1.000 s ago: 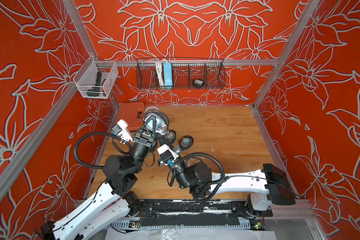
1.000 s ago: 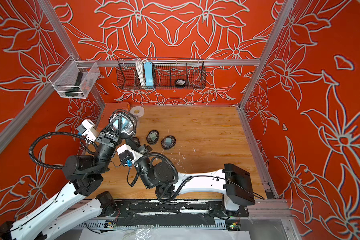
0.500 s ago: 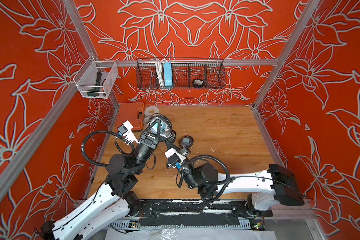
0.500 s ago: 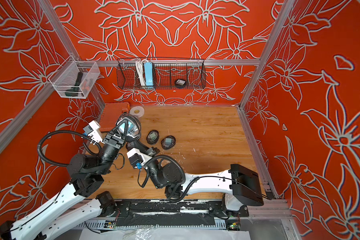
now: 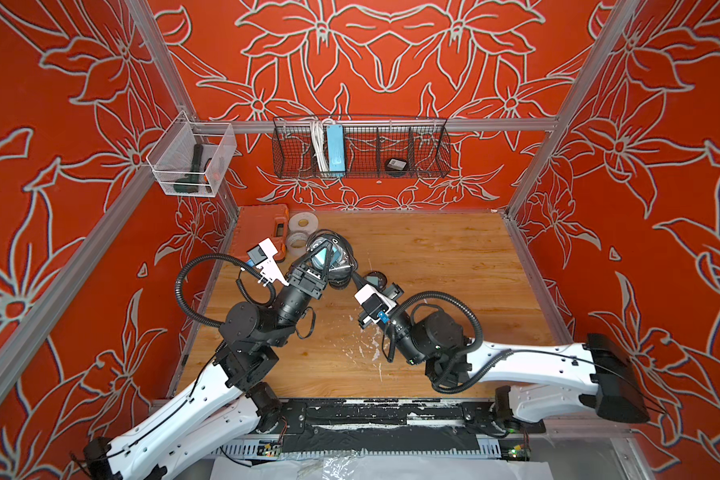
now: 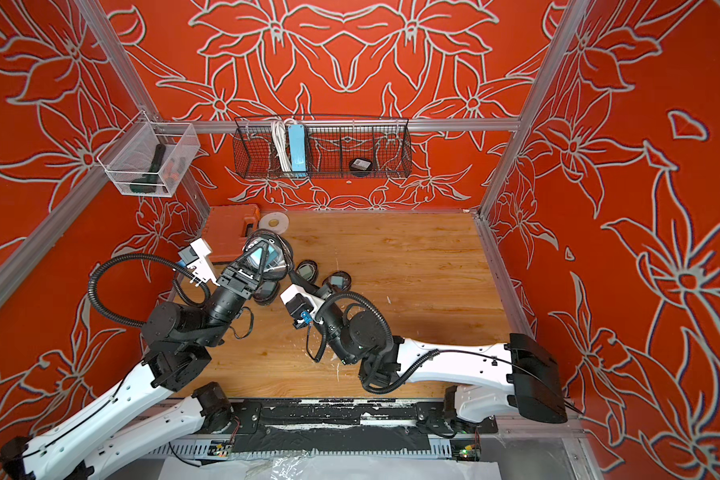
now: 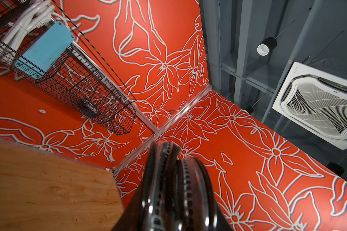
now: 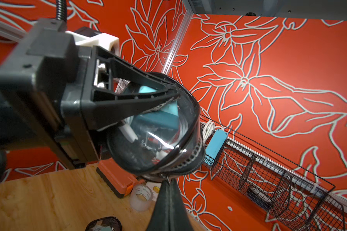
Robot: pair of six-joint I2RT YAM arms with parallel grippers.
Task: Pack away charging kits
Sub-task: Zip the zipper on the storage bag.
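While clamping the clear zip case (image 8: pixel 158 140) in the left gripper (image 5: pixel 326 248), draw the zipper pull (image 8: pixel 165 176), pinched in the right gripper (image 8: pixel 168 186), steadily, never jerking.

Surface: wooden tabletop (image 5: pixel 433 257), light grain, white scuff marks towards the front edge.
Far left corner: orange case (image 5: pixel 260 226), lying flat against the walls.
Beside the case: white tape roll (image 5: pixel 303 221); clear tape roll (image 5: pixel 296 244) just in front of it.
Centre-left: black-rimmed oval cases (image 6: pixel 307 271), lying flat, close together.
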